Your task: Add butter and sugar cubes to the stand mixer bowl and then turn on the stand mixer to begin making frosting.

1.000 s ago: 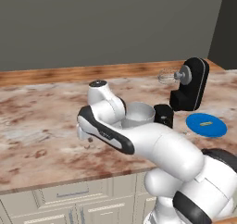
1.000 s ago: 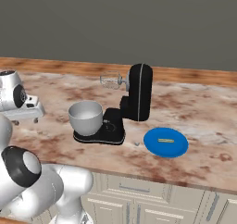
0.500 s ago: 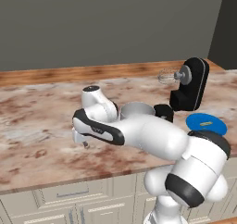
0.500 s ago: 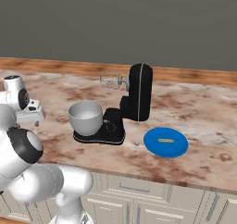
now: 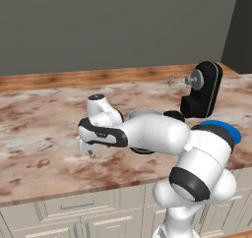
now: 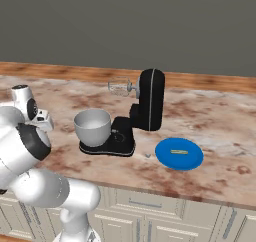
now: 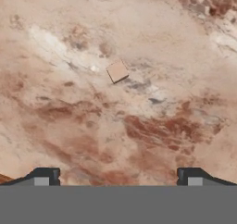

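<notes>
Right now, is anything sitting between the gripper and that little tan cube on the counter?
Nothing visible does. The open gripper looks down at the tan cube, with bare marbled counter between them.

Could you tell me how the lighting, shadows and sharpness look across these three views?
Right base view: even, soft light; glossy sheen on the stand mixer. Left base view: no clear shadow on the counter under the arm. Hand view: soft, slightly blurred marble; the small tan cube casts a thin shadow.
</notes>
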Controlling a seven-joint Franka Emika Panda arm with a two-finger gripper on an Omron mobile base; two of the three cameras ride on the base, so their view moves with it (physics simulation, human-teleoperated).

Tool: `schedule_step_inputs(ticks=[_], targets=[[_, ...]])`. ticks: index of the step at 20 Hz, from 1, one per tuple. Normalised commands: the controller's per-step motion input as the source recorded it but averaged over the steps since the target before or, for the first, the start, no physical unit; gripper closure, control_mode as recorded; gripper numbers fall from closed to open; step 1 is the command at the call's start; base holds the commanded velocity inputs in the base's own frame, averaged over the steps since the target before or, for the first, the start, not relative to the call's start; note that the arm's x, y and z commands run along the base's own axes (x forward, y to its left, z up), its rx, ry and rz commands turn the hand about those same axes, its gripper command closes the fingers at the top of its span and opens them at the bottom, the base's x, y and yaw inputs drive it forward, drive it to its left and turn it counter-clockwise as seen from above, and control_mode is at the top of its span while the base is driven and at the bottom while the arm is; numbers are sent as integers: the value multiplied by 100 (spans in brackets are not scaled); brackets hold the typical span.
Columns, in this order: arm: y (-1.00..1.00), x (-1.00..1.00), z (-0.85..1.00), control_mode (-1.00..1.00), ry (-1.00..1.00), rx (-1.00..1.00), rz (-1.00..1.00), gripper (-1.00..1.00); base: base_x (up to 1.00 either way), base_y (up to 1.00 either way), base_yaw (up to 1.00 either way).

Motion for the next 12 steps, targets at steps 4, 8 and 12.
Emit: schedule_step_inputs(ticks=[4,8,12], targets=[[10,24,-23,-100,0,0,0,-100,0,0,0],[14,28,-25,-100,0,0,0,-100,0,0,0],[13,26,-26,-100,0,0,0,-100,0,0,0]])
